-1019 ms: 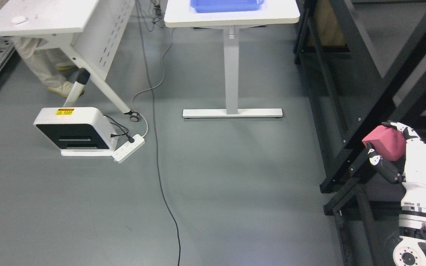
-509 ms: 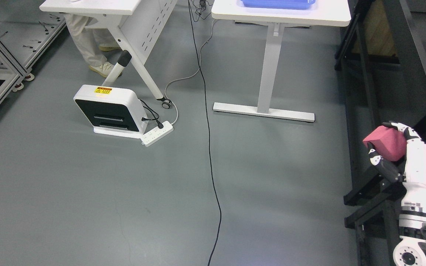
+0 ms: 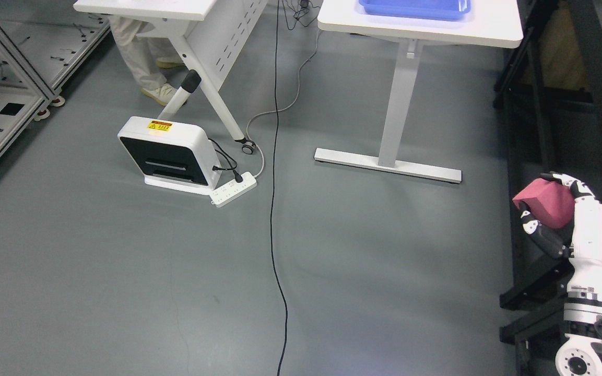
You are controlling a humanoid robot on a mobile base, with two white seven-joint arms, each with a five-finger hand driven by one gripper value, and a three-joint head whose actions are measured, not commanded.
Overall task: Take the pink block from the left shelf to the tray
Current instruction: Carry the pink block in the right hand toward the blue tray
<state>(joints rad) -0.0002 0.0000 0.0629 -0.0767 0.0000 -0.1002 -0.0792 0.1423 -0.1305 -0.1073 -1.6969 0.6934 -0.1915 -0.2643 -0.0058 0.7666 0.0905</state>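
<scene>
My right hand (image 3: 554, 209) rises from the lower right corner, its white fingers curled around the pink block (image 3: 546, 202), which it holds in the air beside the black shelf frame (image 3: 533, 104). The blue tray (image 3: 414, 7) sits on a white table (image 3: 421, 26) at the top right, far from the block. My left arm does not show in the head view.
A black cable (image 3: 273, 209) runs down the grey floor. A white floor unit (image 3: 167, 152) and a power strip (image 3: 234, 189) lie at left centre. A second white table (image 3: 175, 8) stands top left, with a person's legs (image 3: 141, 62) behind it. A metal rack (image 3: 3, 94) lines the left edge.
The room has shifted right, so the camera has turned. My right hand keeps the same hold on the pink block, at the same place in the picture.
</scene>
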